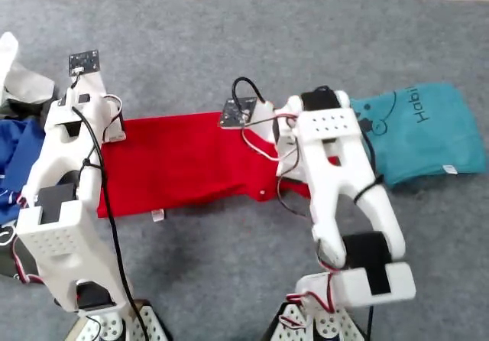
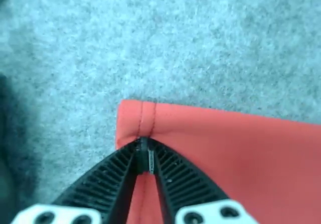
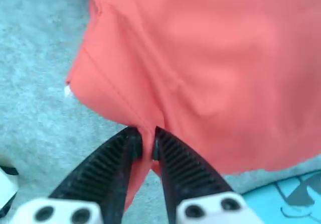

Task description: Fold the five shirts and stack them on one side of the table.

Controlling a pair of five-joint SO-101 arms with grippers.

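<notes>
Left hand [image 2: 144,152] and right hand [image 3: 146,142] each clamped on the red shirt [image 1: 183,161]; folded teal shirt [image 1: 428,134] nearby

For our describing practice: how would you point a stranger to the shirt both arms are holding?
On the grey table, look across the middle. The red shirt lies flat there, the left gripper and right gripper each shut on its edge. It is the only red one, between a teal shirt and blue cloth.
</notes>
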